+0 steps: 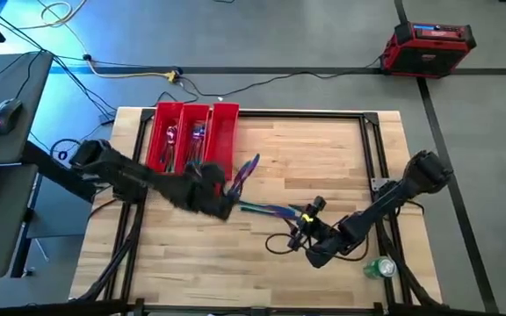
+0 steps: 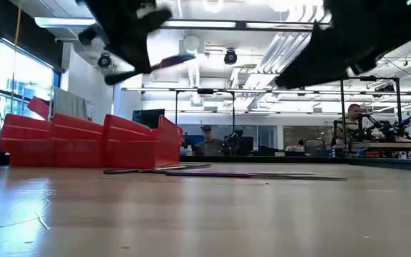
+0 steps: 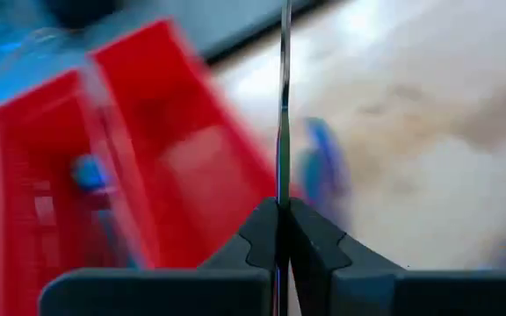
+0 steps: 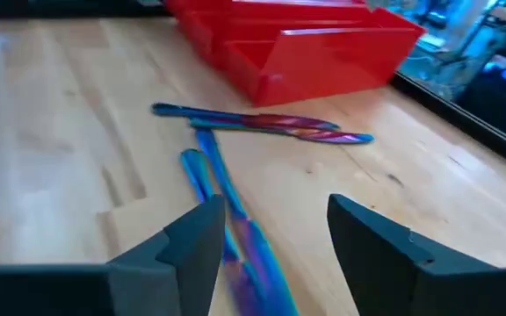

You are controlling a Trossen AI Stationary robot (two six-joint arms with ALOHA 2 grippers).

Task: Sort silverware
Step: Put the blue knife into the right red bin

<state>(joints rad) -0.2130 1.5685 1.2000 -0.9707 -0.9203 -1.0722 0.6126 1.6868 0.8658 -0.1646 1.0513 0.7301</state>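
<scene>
Red plastic marks the three-compartment tray in the high view, with the left gripper just beside it. In the left wrist view a slim iridescent utensil is clamped upright; lowering into a compartment seems next. In the right wrist view the right gripper is spread over loose iridescent silverware.
</scene>
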